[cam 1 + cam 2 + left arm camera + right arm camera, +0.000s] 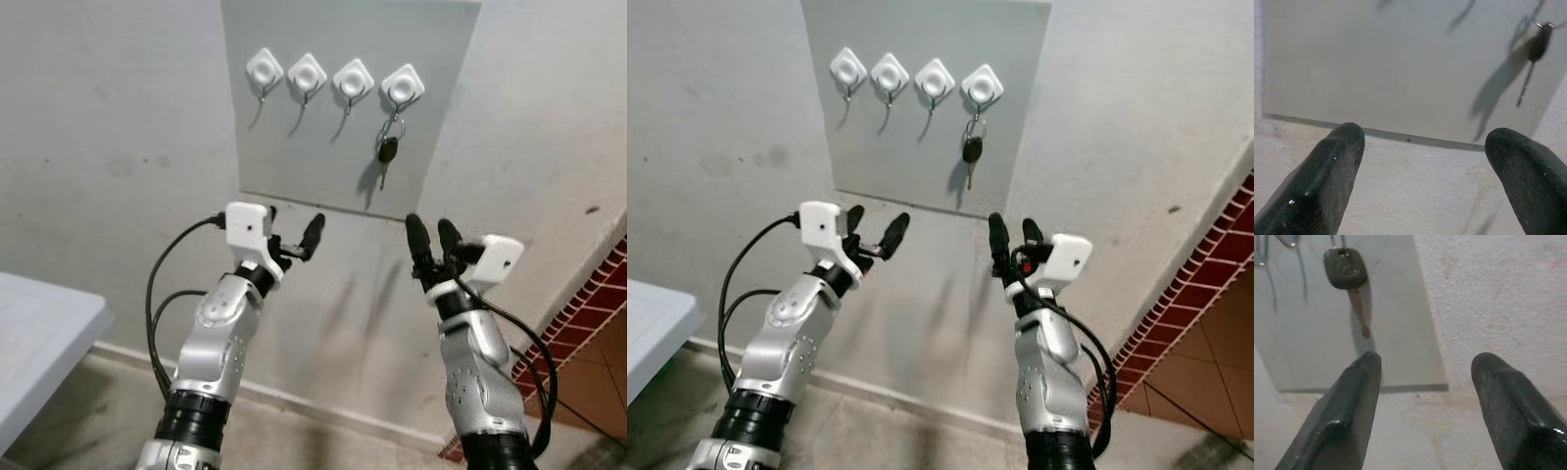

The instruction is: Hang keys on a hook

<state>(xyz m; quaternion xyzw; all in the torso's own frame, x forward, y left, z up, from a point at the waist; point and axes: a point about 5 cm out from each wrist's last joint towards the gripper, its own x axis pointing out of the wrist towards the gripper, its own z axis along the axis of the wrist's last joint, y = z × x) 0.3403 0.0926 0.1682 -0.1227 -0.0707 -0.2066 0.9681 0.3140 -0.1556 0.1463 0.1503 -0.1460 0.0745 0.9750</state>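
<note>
A grey board (313, 147) on the wall carries a row of white hooks. A black-headed key (388, 152) hangs on its ring from the rightmost hook (403, 86); the other three hooks (307, 73) are bare. Below the board's lower edge, my left gripper (294, 222) is raised and open with nothing between its fingers. My right gripper (429, 227) is also open and empty, just below and slightly right of the key. The key (1346, 268) hangs above the right gripper's fingertips (1359, 382), and the key (1537, 44) also appears far off to one side of the left fingertips (1342, 147).
A white table corner (39, 333) juts in at the lower left. Red brick tiling (588, 304) runs down the right side. The plain plastered wall (118, 147) stands close ahead, with a pale skirting strip (323, 406) at its foot.
</note>
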